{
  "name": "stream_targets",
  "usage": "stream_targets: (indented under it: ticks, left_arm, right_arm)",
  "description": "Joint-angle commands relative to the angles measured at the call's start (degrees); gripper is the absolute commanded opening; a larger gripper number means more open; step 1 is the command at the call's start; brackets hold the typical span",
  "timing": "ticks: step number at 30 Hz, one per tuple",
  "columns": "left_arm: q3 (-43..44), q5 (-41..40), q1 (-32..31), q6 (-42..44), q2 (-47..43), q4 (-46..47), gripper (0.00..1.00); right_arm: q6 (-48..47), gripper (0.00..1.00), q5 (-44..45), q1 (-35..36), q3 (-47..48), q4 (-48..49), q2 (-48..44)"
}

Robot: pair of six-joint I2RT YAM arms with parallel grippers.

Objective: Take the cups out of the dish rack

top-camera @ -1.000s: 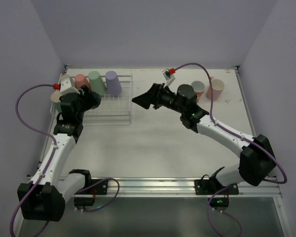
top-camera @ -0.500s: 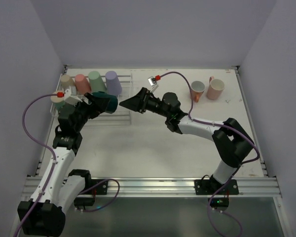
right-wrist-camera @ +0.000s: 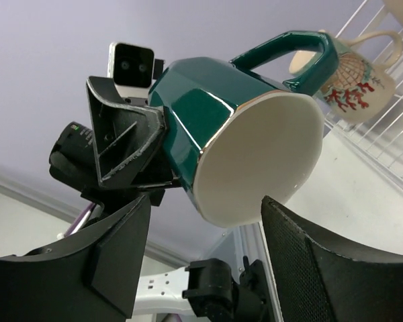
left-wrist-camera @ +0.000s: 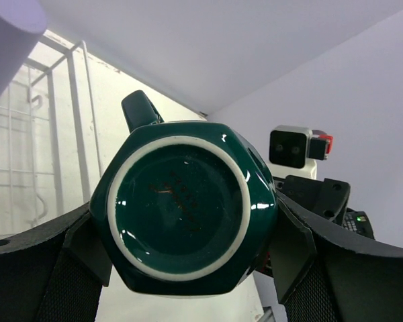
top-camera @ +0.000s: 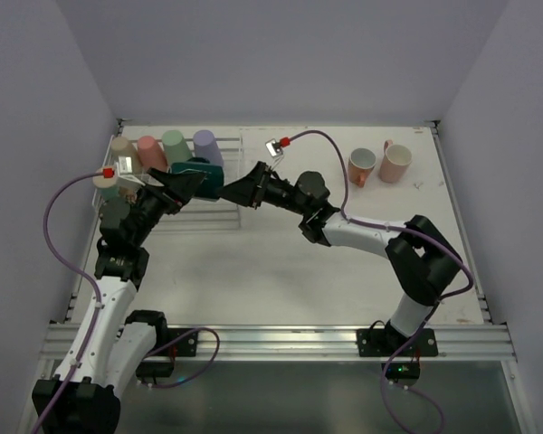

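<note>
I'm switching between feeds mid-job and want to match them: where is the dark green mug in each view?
Top external: dark green mug left of centre, above the dish rack's right part.
Left wrist: fills the centre, base towards camera; dish rack wires at left.
Right wrist: upper centre, mouth towards camera; dish rack wires at right.
Shared landmark: the dish rack.

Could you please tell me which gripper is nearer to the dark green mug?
Left. The left gripper is clamped on the base of the dark green mug. The right gripper faces the mug's mouth with its fingers apart on either side.
</note>
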Motion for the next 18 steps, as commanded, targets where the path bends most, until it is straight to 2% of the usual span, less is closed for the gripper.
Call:
stream_targets:
  ticks: [1, 11, 12, 15, 16, 17, 18]
  left_arm:
    - [1.07, 3.04, -0.29, -4.80, -1.54, 10.06, 0.26]
    - [1.43, 5.16, -1.35, -9.55, -0.66, 9.28, 0.26]
    - [1.34, 5.16, -1.61, -9.73, -0.75, 9.36, 0.26]
    - [1.16, 5.07, -2.22, -10.60, -1.01, 9.54, 0.28]
    - [1.16, 4.81, -2.23, -10.78, -1.10, 9.28, 0.30]
    - [1.16, 4.63, -2.31, -10.96, -1.45, 9.10, 0.39]
    - [1.16, 4.37, -2.31, -10.87, -1.45, 8.93, 0.44]
  right_arm:
    - [-0.56, 0.69, -2.96, 0.99, 3.90, 1.91, 1.61]
    - [-1.97, 0.59, -6.57, 2.75, 8.82, 1.82, 4.25]
    - [-1.88, 0.52, -6.48, 2.75, 8.74, 2.25, 4.25]
    - [-1.88, 0.40, -6.48, 2.75, 8.65, 3.48, 4.16]
    - [-1.97, 0.30, -6.31, 2.75, 8.56, 3.75, 3.98]
    - [-1.80, 0.25, -6.31, 2.75, 8.13, 4.19, 3.81]
    - [-1.71, 0.16, -6.05, 2.75, 7.60, 5.41, 3.63]
